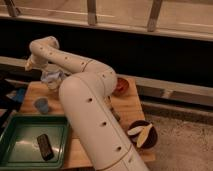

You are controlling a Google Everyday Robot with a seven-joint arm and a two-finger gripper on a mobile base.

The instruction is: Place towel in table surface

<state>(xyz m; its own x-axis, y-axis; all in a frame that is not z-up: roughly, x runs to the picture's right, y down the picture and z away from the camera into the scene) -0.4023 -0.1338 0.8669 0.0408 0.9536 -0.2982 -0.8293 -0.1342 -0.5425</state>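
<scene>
The towel is a pale crumpled cloth at the back left of the wooden table. My gripper is at the end of the white arm, right at the top of the towel, and the wrist hides most of it. I cannot tell whether the towel hangs from the gripper or rests on the table. The thick white arm sweeps from the bottom middle up to the back left and hides the middle of the table.
A blue cup stands left of the arm. A green tray at the front left holds a dark bar. A red bowl sits at the back right. A dark bowl holds pale slices at the table's right edge.
</scene>
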